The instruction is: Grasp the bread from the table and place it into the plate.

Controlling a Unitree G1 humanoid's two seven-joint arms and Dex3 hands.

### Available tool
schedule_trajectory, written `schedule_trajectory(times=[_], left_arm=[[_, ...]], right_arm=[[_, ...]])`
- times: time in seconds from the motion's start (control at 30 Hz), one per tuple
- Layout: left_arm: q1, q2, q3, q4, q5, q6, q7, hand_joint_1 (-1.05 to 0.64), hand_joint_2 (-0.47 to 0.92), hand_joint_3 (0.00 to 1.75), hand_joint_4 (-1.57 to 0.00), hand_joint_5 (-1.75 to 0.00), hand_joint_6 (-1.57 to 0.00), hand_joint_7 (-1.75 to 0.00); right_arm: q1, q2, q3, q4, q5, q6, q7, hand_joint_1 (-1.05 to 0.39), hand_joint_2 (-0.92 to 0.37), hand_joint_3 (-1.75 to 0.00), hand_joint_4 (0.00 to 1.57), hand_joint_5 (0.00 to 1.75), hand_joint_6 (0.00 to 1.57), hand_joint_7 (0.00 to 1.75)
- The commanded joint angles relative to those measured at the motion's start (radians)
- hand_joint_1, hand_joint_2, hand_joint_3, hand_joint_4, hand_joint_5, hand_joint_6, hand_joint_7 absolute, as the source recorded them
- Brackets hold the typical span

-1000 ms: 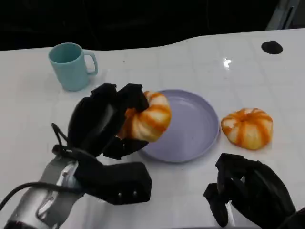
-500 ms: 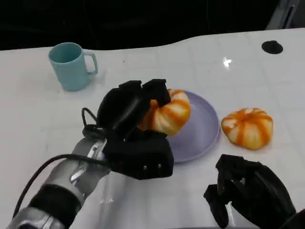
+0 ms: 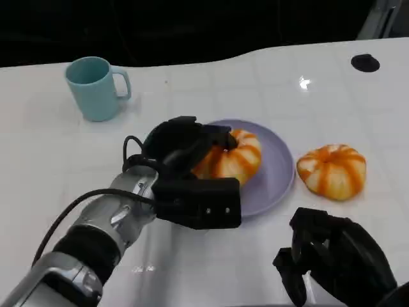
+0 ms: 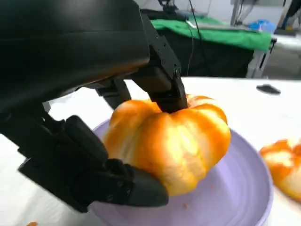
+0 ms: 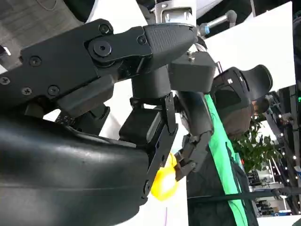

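Orange bread [image 3: 233, 155] half-hidden by gripping left hand [image 3: 182, 150] (right hand [image 3: 335, 259] curled, w/ nothing).

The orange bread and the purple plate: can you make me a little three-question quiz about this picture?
1. True or false: the left hand holds the orange striped round bread over the round lilac plate.
2. Which lies on the table beside the plate? A. a second orange striped bread B. a spoon C. a banana
3. Fill in: the mug with a handle is ____ in colour.

Key: 1 true; 2 A; 3 teal.
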Motion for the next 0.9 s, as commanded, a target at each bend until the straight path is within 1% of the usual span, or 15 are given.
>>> schedule_trajectory(times=[0.03,0.13,0.23,0.4,0.6,0.73,0.8,0.83,0.9], left_arm=[[-0.008,0.042,-0.017,-0.045,0.009,0.034,-0.083,-0.80,0.92,0.49,-0.04,-0.45,-0.18,0.00],[0.002,0.060,-0.029,-0.081,0.015,0.053,-0.129,-0.93,0.92,0.65,0.00,-0.28,-0.11,0.00],[0.014,0.074,-0.034,-0.118,0.021,0.068,-0.158,-0.99,0.92,0.73,0.00,-0.20,-0.09,0.00],[0.049,0.096,-0.021,-0.191,0.001,0.074,-0.196,-1.01,0.92,0.75,0.00,-0.19,-0.09,-0.01],[0.133,0.124,0.053,-0.297,-0.122,0.024,-0.255,-0.92,0.92,0.68,-0.04,-0.25,-0.14,-0.03],[0.205,0.132,0.119,-0.371,-0.229,-0.021,-0.282,-0.85,0.92,0.61,-0.12,-0.33,-0.21,-0.05],[0.235,0.125,0.153,-0.390,-0.294,-0.040,-0.304,-0.80,0.92,0.51,-0.19,-0.41,-0.28,-0.08],[0.258,0.112,0.182,-0.405,-0.363,-0.046,-0.332,-0.79,0.92,0.49,-0.21,-0.43,-0.30,-0.08],[0.306,0.079,0.243,-0.437,-0.506,-0.051,-0.389,-0.69,0.92,0.35,-0.21,-0.83,-0.44,-0.18]], right_arm=[[0.004,-0.008,-0.008,-0.009,0.006,-0.008,0.003,-0.96,-0.92,-0.32,1.20,1.64,1.04,1.49],[0.003,-0.009,-0.009,-0.006,0.007,-0.012,0.007,-0.95,-0.92,-0.32,1.20,1.64,1.03,1.49],[0.002,-0.011,-0.009,-0.003,0.001,-0.016,0.004,-0.96,-0.92,-0.33,1.20,1.64,1.04,1.49],[-0.001,-0.011,-0.012,-0.002,0.004,-0.015,0.004,-0.96,-0.92,-0.33,1.20,1.64,1.04,1.49],[-0.002,-0.015,-0.012,-0.008,0.004,-0.007,0.002,-0.96,-0.92,-0.33,1.20,1.64,1.03,1.50],[0.000,-0.016,-0.010,-0.013,0.003,-0.003,-0.001,-0.96,-0.92,-0.33,1.20,1.66,1.03,1.51],[0.001,-0.017,-0.010,-0.011,0.001,-0.007,0.002,-0.96,-0.92,-0.33,1.19,1.66,1.03,1.51],[0.001,-0.017,-0.010,-0.011,0.002,-0.007,0.001,-0.96,-0.92,-0.33,1.19,1.66,1.03,1.51],[0.003,-0.017,-0.010,-0.014,0.003,-0.003,0.000,-0.96,-0.92,-0.32,1.19,1.66,1.03,1.51]])
